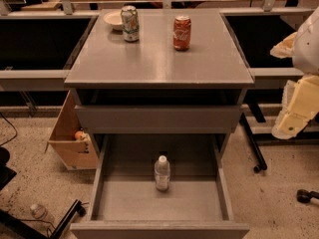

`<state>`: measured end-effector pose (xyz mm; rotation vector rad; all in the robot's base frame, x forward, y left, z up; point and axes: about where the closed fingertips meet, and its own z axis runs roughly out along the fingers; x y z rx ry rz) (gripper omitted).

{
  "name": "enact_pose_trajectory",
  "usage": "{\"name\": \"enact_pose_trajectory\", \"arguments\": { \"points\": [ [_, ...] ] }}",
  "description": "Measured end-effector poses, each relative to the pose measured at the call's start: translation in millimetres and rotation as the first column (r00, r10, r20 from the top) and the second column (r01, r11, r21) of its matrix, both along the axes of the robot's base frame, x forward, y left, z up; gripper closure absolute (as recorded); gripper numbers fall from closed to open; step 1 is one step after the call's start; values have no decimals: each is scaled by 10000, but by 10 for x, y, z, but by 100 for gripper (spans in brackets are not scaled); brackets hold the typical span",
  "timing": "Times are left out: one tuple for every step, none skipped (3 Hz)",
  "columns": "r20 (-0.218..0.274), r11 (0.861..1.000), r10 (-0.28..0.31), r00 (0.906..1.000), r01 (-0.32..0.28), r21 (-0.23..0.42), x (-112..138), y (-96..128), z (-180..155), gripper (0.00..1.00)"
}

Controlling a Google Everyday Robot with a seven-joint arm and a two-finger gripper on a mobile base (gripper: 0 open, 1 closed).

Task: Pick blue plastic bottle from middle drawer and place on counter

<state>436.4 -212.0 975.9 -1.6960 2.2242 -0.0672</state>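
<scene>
The blue plastic bottle (162, 173), clear with a white cap, stands upright near the middle of the open middle drawer (97, 188), a wide grey box pulled out toward me. The counter (159, 59) is the flat grey worktop above it. My gripper (294, 114) shows as cream-coloured parts at the right edge of the camera view. It hangs beside the cabinet higher than the counter top, well to the right of the bottle and above it, and it touches nothing.
A red soda can (182, 33), a green-and-white soda can (130, 23) and a white bowl (112, 20) stand at the back of the counter. The upper drawer (157, 118) is slightly open. A cardboard box (72, 141) sits on the floor to the left, and another bottle (40, 213) lies near it.
</scene>
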Motion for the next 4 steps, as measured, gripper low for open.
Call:
{"name": "enact_pose_trajectory", "arguments": {
  "points": [
    [-488, 9814, 130, 9987, -34, 1921, 40, 201, -702, 0],
    [-468, 9245, 447, 9979, -236, 3805, -48, 398, -1365, 0],
    [94, 8182, 420, 9991, -398, 5736, -37, 646, -1899, 0],
    [996, 7372, -358, 9944, -411, 6745, 287, 754, -2061, 0]
  ]
}}
